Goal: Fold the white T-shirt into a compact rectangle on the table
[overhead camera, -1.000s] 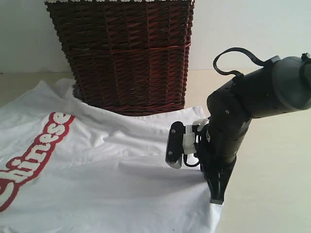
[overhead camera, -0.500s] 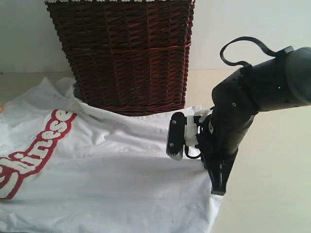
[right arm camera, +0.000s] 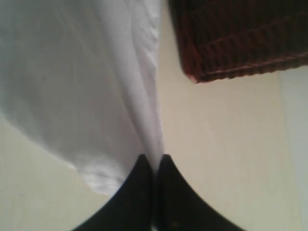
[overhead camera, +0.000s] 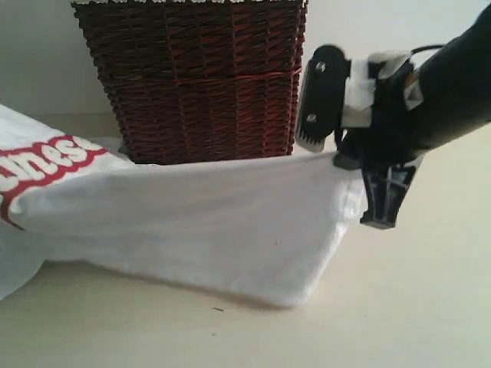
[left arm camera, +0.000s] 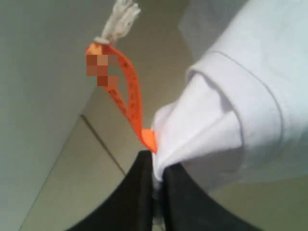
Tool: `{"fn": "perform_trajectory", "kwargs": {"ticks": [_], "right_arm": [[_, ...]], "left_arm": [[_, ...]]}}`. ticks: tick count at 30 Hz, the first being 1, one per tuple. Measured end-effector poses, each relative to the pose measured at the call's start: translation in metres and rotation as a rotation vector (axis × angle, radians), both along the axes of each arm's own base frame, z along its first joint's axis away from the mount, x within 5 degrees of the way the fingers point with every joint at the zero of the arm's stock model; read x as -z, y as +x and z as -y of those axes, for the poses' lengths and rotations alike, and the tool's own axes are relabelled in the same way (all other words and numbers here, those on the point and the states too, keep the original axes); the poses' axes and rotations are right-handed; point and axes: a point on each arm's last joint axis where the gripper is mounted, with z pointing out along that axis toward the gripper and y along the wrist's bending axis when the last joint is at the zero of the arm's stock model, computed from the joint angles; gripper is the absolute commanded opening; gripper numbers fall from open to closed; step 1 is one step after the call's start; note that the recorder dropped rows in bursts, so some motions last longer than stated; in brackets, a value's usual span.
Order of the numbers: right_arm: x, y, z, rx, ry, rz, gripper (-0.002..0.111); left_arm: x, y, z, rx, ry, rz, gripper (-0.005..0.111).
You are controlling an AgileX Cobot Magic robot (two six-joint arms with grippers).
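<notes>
White T-shirt (overhead camera: 215,222) is held up off the table (overhead camera: 430,307) as a sagging sheet stretched left to right; its lowest fold touches the table at the near edge, right of centre; rest of the cloth hangs clear.

Right gripper (right arm camera: 155,161): fingers closed tight on a thin bit of the shirt's edge, right end of the span; only a narrow strip of fabric sits between the tips.

Left gripper (left arm camera: 156,166): out of the exterior view; wrist cam shows fingers closed on bunched cloth right at the orange neck tag (left arm camera: 130,96), so it grips the collar area; tag loop dangles free beside the fingers.

Red-outlined lettering (overhead camera: 46,161) shows on the far-left part of the shirt; wicker basket (overhead camera: 199,77) stands just behind, top edge of the shirt very near its front face.

Risks, my read:
- both pinches are shallow; extra tension between the arms could pull the cloth out
- near fold on the table can drag and bunch if the arms travel before lifting, giving a skewed crease
- carrying the span further back would rub the basket; wicker could snag the cotton or the tag loop
</notes>
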Motion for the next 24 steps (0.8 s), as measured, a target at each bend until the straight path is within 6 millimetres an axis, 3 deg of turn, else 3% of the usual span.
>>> {"fn": "perform_trajectory", "kwargs": {"ticks": [5,10,13,19,24], "right_arm": [[-0.051,-0.033,0.016,0.018,0.097,0.166,0.0],[-0.086,-0.067,0.032,0.057,0.199,0.289,0.0],[-0.098,-0.084,0.04,0.095,0.258,0.321,0.0],[-0.11,-0.105,0.05,0.124,0.32,0.35,0.0],[-0.115,-0.116,0.052,0.126,0.381,0.353,0.0]], "left_arm": [[-0.059,-0.048,-0.007,-0.199,-0.086,0.184,0.0],[-0.093,-0.095,-0.015,-0.383,-0.176,0.313,0.0],[-0.098,-0.115,-0.009,-0.439,-0.232,0.353,0.0],[-0.087,-0.141,0.004,-0.477,-0.306,0.347,0.0],[-0.111,-0.177,0.021,-0.471,-0.31,0.487,0.0]]}}
